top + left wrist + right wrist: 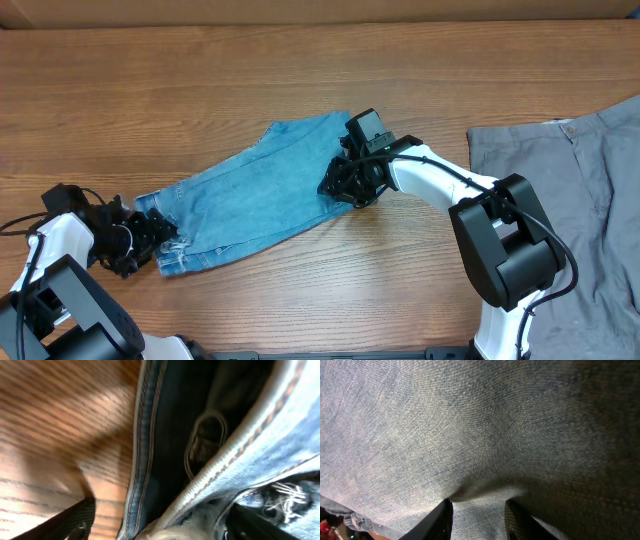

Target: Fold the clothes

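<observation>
**Jeans on table, a gripper at each end**

Mid-table (150, 90): jeans (250, 195), spread flat, slanting from frayed hems at lower left up to the wider end near centre. At the hems: left gripper (150, 235), fingers (75, 519) wide apart, straddling a stitched seam and loose fray, no pinch visible. At the wider end: right gripper (345, 185), partly closed, fingers (440, 519) still apart over the denim. Far right, well apart from the jeans: grey trousers (590, 200), flat, running out of view.
</observation>
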Motion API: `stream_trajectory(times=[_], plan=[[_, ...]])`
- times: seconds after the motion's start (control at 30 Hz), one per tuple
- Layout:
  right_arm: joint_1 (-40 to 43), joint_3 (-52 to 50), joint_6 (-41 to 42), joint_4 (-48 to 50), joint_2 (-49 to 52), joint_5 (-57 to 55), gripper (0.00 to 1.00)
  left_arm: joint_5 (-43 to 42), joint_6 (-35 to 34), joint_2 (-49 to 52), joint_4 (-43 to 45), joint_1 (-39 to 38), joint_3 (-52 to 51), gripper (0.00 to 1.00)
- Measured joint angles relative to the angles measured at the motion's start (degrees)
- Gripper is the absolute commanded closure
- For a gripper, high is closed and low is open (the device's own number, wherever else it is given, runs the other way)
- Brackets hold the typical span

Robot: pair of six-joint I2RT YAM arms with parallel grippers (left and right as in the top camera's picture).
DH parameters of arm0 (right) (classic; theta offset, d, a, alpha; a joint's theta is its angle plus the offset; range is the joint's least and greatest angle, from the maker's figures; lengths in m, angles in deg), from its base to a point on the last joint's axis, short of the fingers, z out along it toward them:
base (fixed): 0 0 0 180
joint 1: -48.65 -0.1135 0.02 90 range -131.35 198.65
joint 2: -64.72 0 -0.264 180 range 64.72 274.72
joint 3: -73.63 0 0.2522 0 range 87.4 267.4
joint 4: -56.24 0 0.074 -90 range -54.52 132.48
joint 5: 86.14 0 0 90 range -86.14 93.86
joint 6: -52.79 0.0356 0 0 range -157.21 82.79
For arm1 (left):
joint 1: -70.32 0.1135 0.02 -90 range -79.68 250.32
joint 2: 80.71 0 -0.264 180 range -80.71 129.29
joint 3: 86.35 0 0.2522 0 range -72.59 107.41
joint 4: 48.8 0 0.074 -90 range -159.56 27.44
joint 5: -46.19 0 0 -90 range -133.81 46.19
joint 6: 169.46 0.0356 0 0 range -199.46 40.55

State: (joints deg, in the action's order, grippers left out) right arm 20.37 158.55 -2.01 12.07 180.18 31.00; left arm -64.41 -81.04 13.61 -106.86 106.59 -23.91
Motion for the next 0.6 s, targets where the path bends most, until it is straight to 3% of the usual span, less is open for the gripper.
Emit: stream_trajectory(times=[0.1,0.37,0.5,0.53,0.6], plan=[[0.02,0.0,0.07,0.02,0.0,0.04,0.62,-0.5,0.22,0.0,0.96,-0.55,-0.07,0.27],[0.0,0.0,0.13,0.07,0.0,0.07,0.62,0.0,0.39,0.09,2.34,-3.52,-0.13,0.5],[0.0,0.0,0.2,0.04,0.0,0.07,0.62,1.18,0.48,0.09,2.78,-5.44,-0.11,0.8],[0.02,0.0,0.17,0.04,0.0,0.09,0.62,1.2,0.68,0.09,2.89,-5.86,-0.11,0.96],[0.0,0.0,0.15,0.02,0.0,0.07,0.62,1.14,1.01,0.09,2.99,-6.67,-0.04,0.96]])
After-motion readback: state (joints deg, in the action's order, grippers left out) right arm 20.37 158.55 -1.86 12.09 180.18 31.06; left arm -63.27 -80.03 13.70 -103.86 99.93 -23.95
